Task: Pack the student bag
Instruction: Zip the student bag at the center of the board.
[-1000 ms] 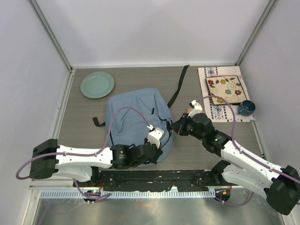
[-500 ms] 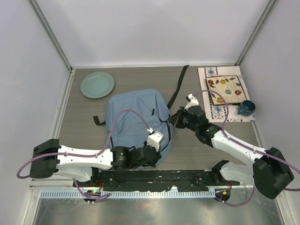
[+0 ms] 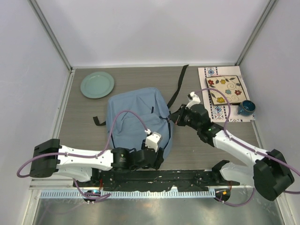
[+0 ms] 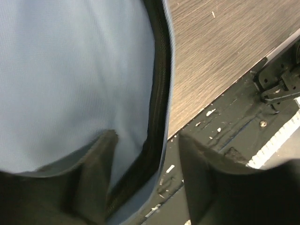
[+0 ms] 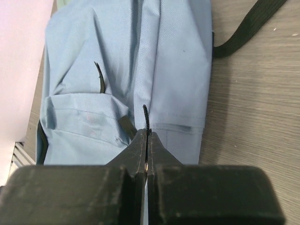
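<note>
**A:** Where is the student bag lying as you are working here?

**B:** The student bag (image 3: 136, 117) is lying flat in the middle of the table (image 3: 79, 126), straight ahead of both your grippers. Its near corner is sitting in the gap of your left gripper (image 4: 146, 140).

**A:** How are those jaws standing?

**B:** They are standing spread apart, straddling the bag's edge. The black zipper (image 4: 157, 93) is running up and away between them, with blue fabric to the left of it and bare wood to the right.

**A:** And the other arm?

**B:** Your right gripper (image 5: 146, 133) is pressing its jaws together at the bag's right side. It is pinching a thin black zipper pull (image 5: 146, 117), whose tip is poking out just past the fingertips.

**A:** What is lying further out?

**B:** A black strap (image 3: 178, 86) is trailing off beyond the right jaws. To their right, a flowered tile (image 3: 226, 89) and a blue cup (image 3: 246, 108) are resting on a patterned mat (image 3: 220, 113). A green plate (image 3: 97, 84) is sitting well beyond the left jaws, past the bag's far corner.
</note>
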Controlling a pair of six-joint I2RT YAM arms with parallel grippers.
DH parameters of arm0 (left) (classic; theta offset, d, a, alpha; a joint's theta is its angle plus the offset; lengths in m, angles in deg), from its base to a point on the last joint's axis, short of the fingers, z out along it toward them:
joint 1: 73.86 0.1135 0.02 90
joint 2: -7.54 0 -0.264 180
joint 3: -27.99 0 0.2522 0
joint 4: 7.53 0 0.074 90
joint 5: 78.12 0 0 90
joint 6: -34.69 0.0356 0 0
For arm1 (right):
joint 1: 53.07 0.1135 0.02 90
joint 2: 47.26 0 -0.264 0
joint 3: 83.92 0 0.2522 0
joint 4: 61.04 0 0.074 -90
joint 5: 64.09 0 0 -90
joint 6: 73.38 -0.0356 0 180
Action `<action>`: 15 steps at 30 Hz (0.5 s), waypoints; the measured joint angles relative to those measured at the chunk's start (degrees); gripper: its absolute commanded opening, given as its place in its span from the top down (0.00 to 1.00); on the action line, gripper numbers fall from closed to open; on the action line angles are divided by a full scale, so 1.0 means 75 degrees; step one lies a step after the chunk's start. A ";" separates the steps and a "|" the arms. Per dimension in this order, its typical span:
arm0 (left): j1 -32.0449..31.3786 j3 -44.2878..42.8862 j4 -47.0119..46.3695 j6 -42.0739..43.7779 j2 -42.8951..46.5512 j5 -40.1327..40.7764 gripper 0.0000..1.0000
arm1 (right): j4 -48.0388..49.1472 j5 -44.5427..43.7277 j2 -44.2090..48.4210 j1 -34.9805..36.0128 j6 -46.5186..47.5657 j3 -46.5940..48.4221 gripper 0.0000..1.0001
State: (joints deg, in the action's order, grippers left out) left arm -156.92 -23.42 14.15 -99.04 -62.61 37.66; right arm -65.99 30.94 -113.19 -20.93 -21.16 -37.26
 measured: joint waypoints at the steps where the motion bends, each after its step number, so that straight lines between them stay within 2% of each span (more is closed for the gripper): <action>1: -0.0023 0.0003 0.0117 -0.0102 0.0000 0.0044 0.26 | -0.0020 -0.0076 0.0137 -0.0009 0.0003 -0.0017 0.99; 5: 0.0000 0.0009 0.0536 -0.0347 0.0175 0.0248 0.13 | -0.0256 -0.0612 0.1026 -0.0061 -0.0012 -0.0289 0.99; 6: 0.0064 0.0023 0.0635 -0.0376 0.0335 0.0280 0.11 | -0.0347 -0.0737 0.1247 -0.0079 -0.0029 -0.0379 0.96; 10: 0.0373 0.0128 0.1122 -0.0533 0.1533 0.0484 0.00 | -0.0612 -0.0938 0.1903 -0.0146 -0.0221 -0.0772 0.89; 11: 0.0455 0.0128 0.1276 -0.0557 0.1932 0.0656 0.00 | -0.0685 -0.0930 0.2034 -0.0154 -0.0283 -0.0886 0.87; 15: 0.0740 0.0070 0.1990 -0.0796 0.3500 0.1547 0.00 | -0.1154 -0.0883 0.2600 -0.0154 -0.0460 -0.1201 0.49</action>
State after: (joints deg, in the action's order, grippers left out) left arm -151.37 -22.89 29.08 -105.00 -36.36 49.27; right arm -74.64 24.32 -93.69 -22.09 -24.62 -46.26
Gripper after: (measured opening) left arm 0.994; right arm 0.277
